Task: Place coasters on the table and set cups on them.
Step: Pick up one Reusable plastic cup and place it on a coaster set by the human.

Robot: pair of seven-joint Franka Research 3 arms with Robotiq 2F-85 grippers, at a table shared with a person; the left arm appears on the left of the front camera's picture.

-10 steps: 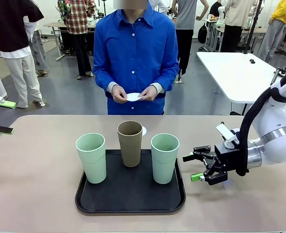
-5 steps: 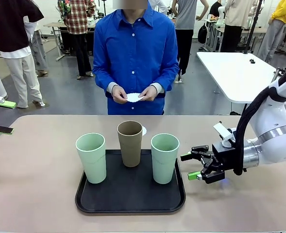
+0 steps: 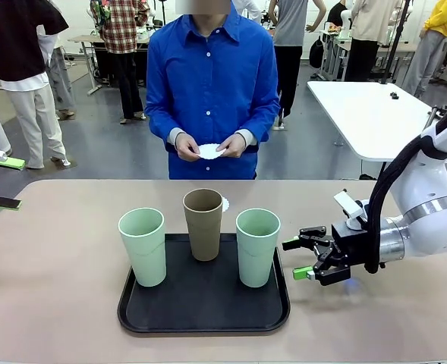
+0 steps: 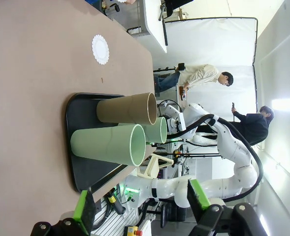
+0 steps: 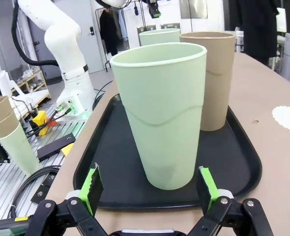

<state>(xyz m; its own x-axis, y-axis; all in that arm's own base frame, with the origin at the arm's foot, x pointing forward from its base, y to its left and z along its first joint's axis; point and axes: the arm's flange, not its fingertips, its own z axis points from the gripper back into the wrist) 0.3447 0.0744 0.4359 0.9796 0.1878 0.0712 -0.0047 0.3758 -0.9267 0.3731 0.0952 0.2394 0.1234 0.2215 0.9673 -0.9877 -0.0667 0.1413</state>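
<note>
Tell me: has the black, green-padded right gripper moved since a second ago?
Yes. The right gripper slid slightly left, closer to the black rounded tray.

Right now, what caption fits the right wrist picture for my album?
Open right gripper faces a mint cup on the black tray, brown cup behind.

Centre foreground: black rounded-corner tray (image 3: 204,305), lying flat. Beyond it: person in blue button shirt (image 3: 212,83), standing, facing camera. Behind, right: white rectangular table (image 3: 367,114), small dark item on top. Farther back on grey floor (image 3: 109,152): bystander in plaid shirt (image 3: 122,30) at left, bystander in yellow top (image 3: 443,15) far right.
</note>
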